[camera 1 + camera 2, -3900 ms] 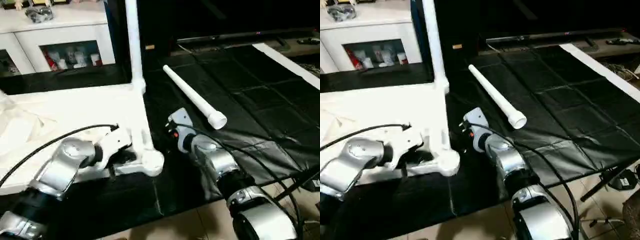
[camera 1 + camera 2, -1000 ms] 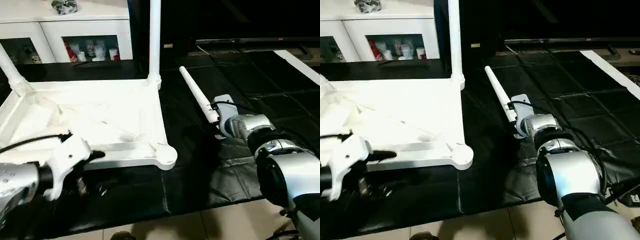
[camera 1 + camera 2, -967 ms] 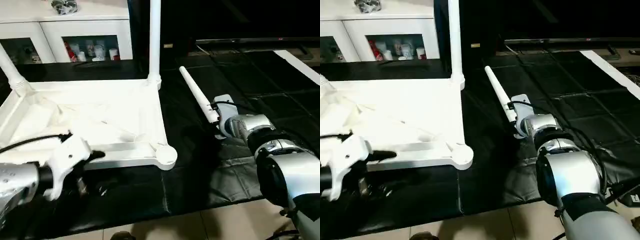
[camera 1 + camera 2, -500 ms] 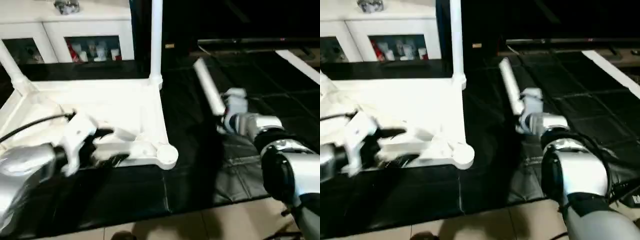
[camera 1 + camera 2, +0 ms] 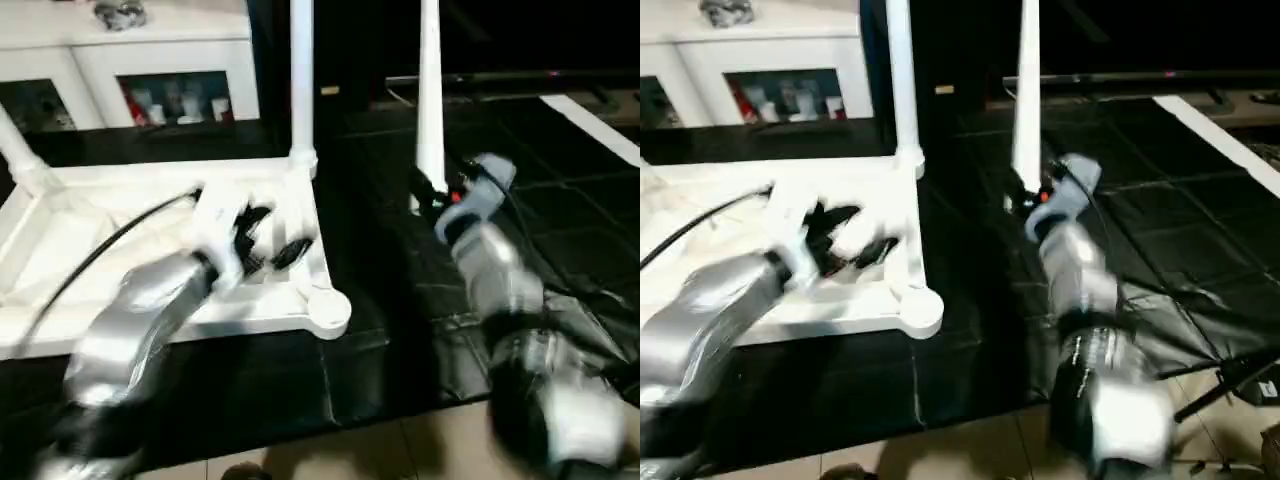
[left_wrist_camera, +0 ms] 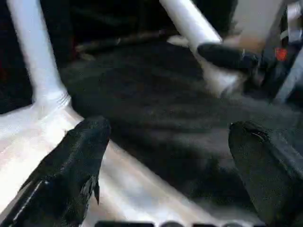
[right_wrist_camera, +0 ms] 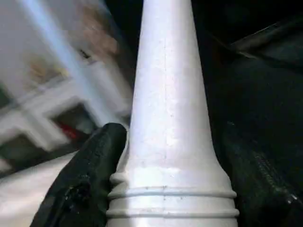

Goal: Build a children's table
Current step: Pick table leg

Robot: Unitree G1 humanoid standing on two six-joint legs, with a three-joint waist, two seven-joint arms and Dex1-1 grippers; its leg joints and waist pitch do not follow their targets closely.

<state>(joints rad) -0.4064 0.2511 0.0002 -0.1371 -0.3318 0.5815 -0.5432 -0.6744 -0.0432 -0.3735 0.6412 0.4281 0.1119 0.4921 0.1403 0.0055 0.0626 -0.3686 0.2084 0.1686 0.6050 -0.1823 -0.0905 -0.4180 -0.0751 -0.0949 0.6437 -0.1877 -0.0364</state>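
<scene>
Beside the upturned table top on the black mat, right hand pinches an upright leg; left hand hovers spread above the top's near corner, white cabinet behind

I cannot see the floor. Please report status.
Right gripper holds a leg upright. Left gripper open over the tabletop. Near corner socket unblocked.

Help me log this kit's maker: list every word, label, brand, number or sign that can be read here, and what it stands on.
None can be read.
Leg in the right end effector: plain white, no print.
Table top: plain white, no print.
Cabinet: the items behind its glass are too blurred to read.
Small tan tag at the back: too small to read.
</scene>
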